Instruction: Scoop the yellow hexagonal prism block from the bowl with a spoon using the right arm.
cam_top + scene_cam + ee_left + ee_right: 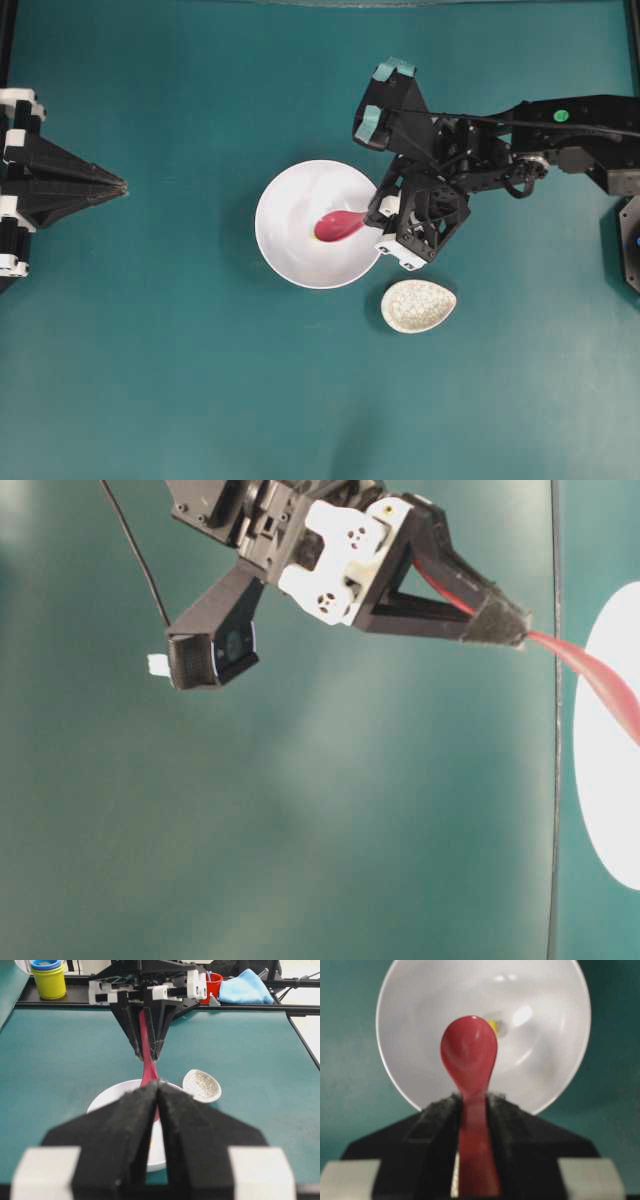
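The white bowl [290, 260] [420, 990] [107, 1100] sits mid-table. My right gripper [376, 215] [474, 1101] [505, 630] is shut on the handle of the pink-red spoon [338, 226] [469, 1052] [600, 680] [148, 1067], whose scoop hangs over the bowl's inside. A sliver of the yellow hexagonal prism block [493, 1025] shows on the bowl's floor, just past the scoop's left tip; the scoop hides the rest of it. My left gripper [122, 185] [157, 1085] is shut and holds nothing, parked at the left edge, pointing toward the bowl.
A speckled off-white egg-shaped dish [418, 306] [201, 1085] lies just right of and in front of the bowl. At the table's far end stand a yellow cup stack [48, 979], a red cup [214, 986] and a blue cloth [246, 987].
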Available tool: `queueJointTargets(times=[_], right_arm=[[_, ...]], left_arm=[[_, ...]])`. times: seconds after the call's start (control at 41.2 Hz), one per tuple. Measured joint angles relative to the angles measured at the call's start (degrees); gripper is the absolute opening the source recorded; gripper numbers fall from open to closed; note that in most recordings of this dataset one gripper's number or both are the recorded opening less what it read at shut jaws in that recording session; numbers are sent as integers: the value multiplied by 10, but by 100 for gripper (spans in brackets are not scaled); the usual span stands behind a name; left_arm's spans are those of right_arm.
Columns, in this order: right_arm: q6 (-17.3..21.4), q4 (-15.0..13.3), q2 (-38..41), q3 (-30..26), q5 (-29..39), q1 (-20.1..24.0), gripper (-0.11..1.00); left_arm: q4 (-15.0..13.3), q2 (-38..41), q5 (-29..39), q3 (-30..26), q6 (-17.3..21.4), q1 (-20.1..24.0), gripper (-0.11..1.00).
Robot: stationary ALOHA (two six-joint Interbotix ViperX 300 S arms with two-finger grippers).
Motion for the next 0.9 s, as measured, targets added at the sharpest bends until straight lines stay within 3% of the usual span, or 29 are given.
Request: queueJointTargets(times=[0.898], right_arm=[[0, -6, 33, -3, 13, 0, 25]], left_arm=[[0, 0, 8, 0, 0, 0, 9]])
